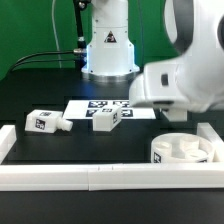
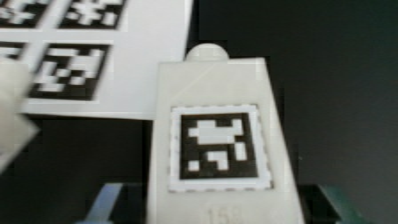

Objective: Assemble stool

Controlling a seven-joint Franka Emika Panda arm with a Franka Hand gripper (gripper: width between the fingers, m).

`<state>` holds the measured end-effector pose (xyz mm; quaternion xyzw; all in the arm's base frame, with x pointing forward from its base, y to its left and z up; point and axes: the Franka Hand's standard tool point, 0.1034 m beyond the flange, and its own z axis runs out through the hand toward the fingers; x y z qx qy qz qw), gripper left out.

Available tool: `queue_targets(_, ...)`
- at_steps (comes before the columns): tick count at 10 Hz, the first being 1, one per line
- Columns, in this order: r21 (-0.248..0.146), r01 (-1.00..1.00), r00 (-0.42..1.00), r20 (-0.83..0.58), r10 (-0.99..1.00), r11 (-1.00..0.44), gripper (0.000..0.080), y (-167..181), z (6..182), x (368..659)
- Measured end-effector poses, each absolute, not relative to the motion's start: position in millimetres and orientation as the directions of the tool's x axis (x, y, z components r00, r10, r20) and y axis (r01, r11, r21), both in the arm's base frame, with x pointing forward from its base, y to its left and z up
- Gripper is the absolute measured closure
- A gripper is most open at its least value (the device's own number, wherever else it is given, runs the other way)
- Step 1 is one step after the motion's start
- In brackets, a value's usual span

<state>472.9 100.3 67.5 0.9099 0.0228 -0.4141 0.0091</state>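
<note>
Standing by the rig, I record the pincer straddling a stubby white plastic leg that bears a black-and-white square tag. The leg runs lengthwise straight out from between the two fingers, with its tag face turned up toward the wrist. One finger looks to touch its flank, and the pincer has closed on the leg.

In my judgement, this alignment suits a grip across the leg's narrow flanks. The thin flat white marker board lies ahead of the pincer and off to one side, on the dark tabletop.

In the exterior view, the round white dish-like plastic seat sits apart from the pincer, hollow side up, presumably ready to receive legs. Another white tagged leg lies well apart.
</note>
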Motion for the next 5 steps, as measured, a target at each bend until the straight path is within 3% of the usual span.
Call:
queue_targets(1, -0.061, 0.104, 0.752, -0.649, 0.119, -0.993, 0.0466, 98, 86.8, 504)
queue_targets(2, -0.066, 0.121, 0.808, -0.573, 0.137, -0.990, 0.0466, 99, 98.7, 510)
queue_targets(3, -0.049, 0.109, 0.836, -0.536, 0.119, -0.993, 0.0466, 103, 95.2, 500)
queue_targets(5, -0.052, 0.114, 0.893, -0.432, 0.125, -0.992, 0.0466, 103, 91.7, 506)
